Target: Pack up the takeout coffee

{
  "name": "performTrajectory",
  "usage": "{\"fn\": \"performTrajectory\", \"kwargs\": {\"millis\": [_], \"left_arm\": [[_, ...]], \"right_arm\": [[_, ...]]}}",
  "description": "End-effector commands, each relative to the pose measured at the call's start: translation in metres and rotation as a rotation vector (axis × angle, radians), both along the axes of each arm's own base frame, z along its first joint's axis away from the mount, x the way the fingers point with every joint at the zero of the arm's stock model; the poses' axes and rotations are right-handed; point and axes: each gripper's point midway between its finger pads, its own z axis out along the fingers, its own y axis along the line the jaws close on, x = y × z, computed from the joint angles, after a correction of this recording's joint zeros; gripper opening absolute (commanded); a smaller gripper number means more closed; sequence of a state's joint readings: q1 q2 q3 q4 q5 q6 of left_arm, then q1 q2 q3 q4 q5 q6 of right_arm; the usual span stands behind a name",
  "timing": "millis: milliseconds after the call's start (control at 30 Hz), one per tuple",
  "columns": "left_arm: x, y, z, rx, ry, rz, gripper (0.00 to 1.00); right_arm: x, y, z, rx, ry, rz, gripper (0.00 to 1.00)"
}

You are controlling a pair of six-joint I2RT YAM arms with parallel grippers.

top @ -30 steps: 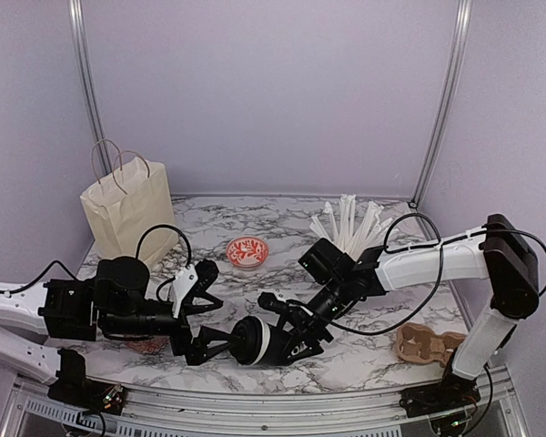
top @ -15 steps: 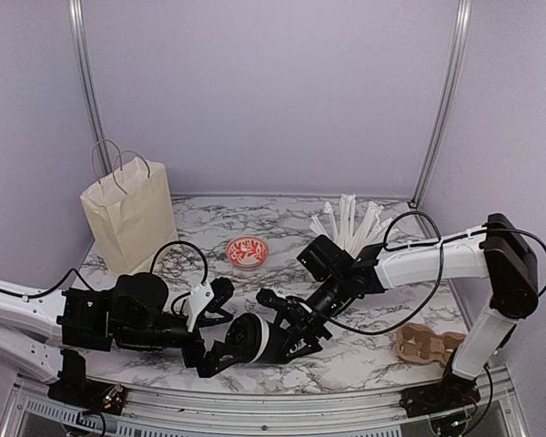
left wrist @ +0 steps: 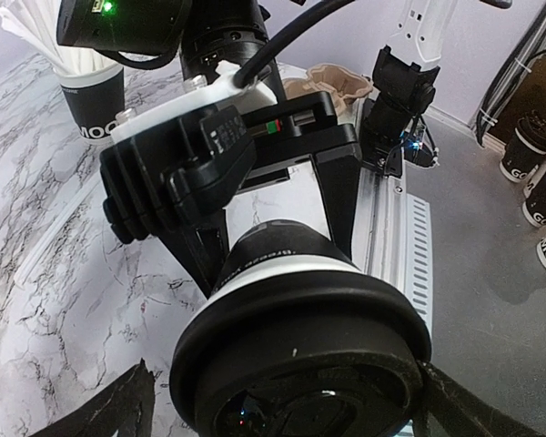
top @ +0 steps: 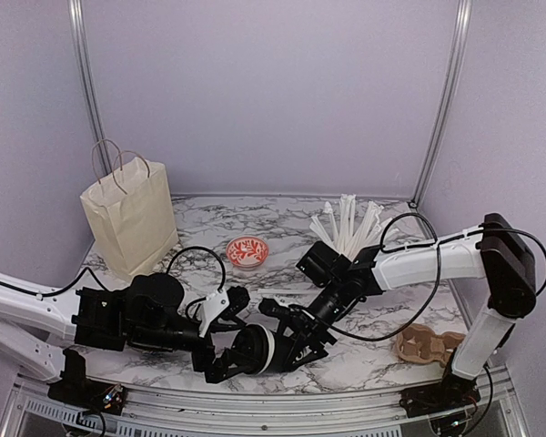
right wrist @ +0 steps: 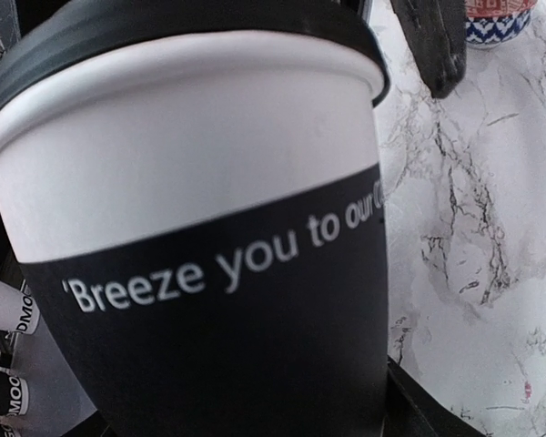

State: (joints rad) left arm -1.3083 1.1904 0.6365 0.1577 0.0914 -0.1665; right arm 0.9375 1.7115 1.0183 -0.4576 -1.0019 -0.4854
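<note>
Lidded takeout cup (right wrist: 218, 309) lying sideways in clamped fingers of right gripper (left wrist: 278, 262), black lid (left wrist: 300, 364) between spread, unclosed fingers of left gripper (top: 229, 339).

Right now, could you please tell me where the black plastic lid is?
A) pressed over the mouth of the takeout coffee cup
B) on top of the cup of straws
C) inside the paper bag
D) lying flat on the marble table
A: the black lid caps the white rim of the takeout coffee cup in both wrist views.
</note>
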Motion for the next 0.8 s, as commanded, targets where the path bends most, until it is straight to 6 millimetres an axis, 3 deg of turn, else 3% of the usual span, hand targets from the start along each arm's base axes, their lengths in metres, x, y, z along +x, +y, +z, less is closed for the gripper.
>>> {"fn": "performTrajectory", "kwargs": {"millis": [0,300,533,767], "left_arm": [[-0.013,-0.013,0.022,-0.077,-0.001,-0.084,0.99],[-0.007,-0.008,-0.011,0.081,0.043,-0.035,0.97],[-0.005,0.009,-0.022,0.126,0.055,0.007,0.96],[0.001,0.012,-0.029,0.133,0.045,0.032,0.96]], "right_arm": [[0.008,0.017,0.019,0.09,-0.02,0.01,0.7],[0.022,0.036,-0.008,0.093,-0.024,0.013,0.74],[0.028,0.051,-0.033,0.084,0.02,0.019,0.76],[0.029,0.051,-0.048,0.069,0.01,0.015,0.79]]}}
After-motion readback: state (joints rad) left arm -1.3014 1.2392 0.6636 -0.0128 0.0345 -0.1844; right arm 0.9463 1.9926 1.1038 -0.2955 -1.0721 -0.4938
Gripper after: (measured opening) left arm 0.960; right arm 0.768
